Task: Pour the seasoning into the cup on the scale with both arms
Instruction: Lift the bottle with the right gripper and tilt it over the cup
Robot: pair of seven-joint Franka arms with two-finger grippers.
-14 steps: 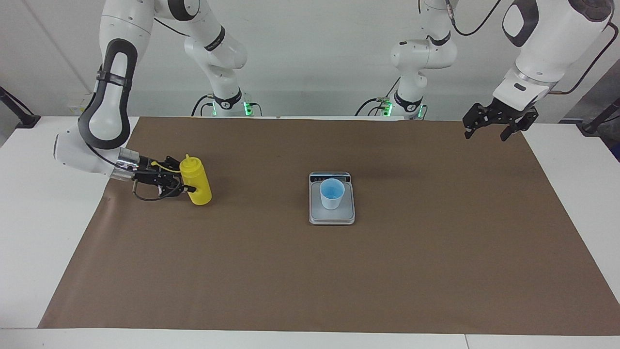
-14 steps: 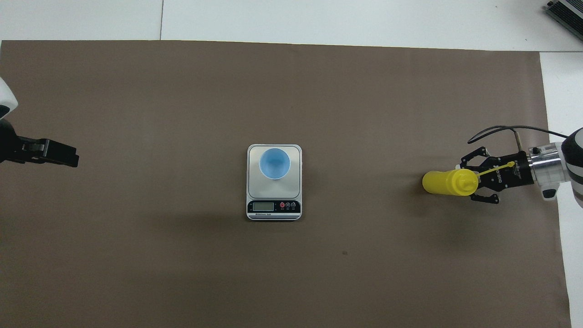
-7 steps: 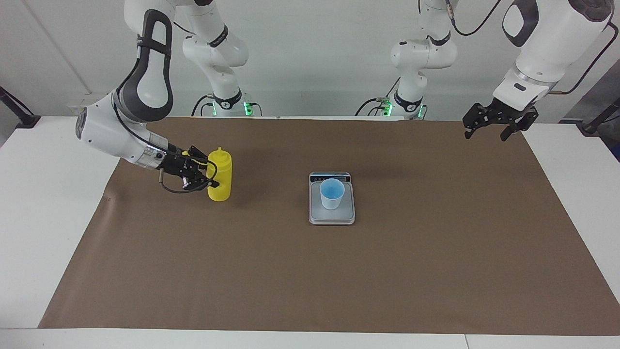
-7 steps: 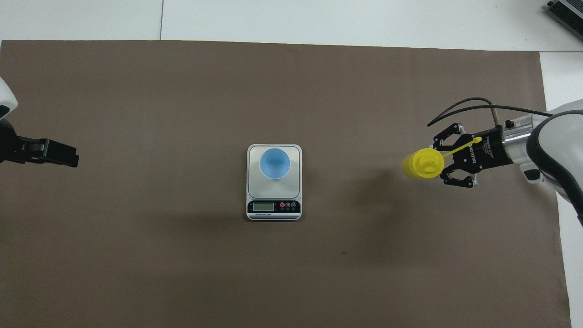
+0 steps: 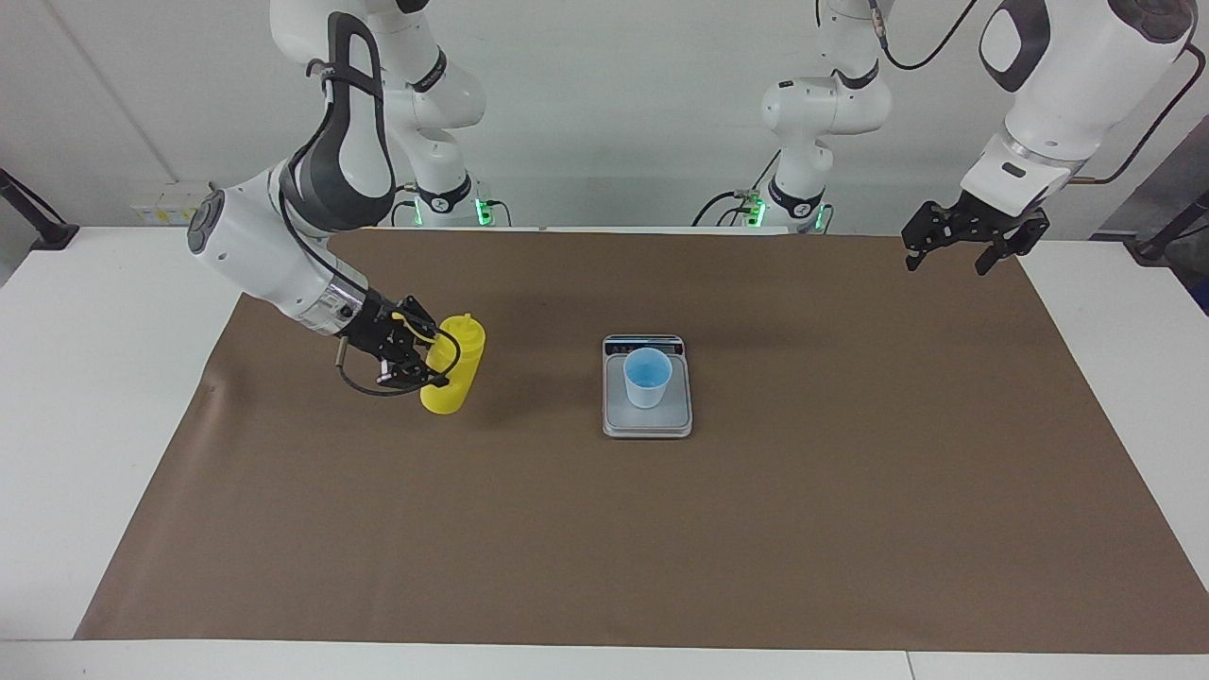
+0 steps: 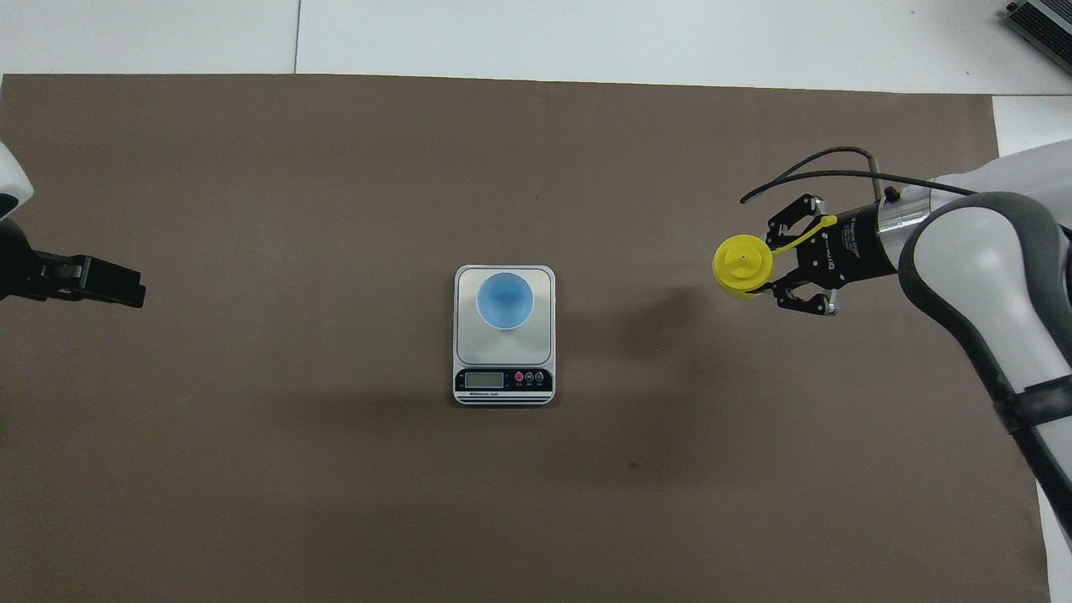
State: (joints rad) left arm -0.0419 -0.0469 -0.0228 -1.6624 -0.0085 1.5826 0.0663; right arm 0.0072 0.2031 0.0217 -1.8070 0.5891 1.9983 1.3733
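Observation:
The yellow seasoning bottle (image 5: 456,373) is held by my right gripper (image 5: 436,364), which is shut on its side. The bottle tilts slightly toward the scale and hangs well above the mat, between the right arm's end of the table and the scale. In the overhead view the bottle (image 6: 742,265) shows nozzle-up with its cap strap lying over the right gripper (image 6: 766,272). The pale blue cup (image 5: 648,376) stands upright on the silver-grey scale (image 5: 614,420) at the mat's middle; the cup (image 6: 505,300) and scale (image 6: 465,352) also show from overhead. My left gripper (image 5: 954,250) waits open and empty above the mat's edge at the left arm's end.
A brown mat (image 5: 850,472) covers most of the white table (image 5: 85,425). The scale's dark display strip (image 6: 503,381) faces the robots. The left gripper (image 6: 109,285) shows at the overhead view's edge.
My right gripper has carried the bottle toward the scale and turned it from leaning away to nearly upright, now tipping toward the scale. The left arm, cup and scale have not moved.

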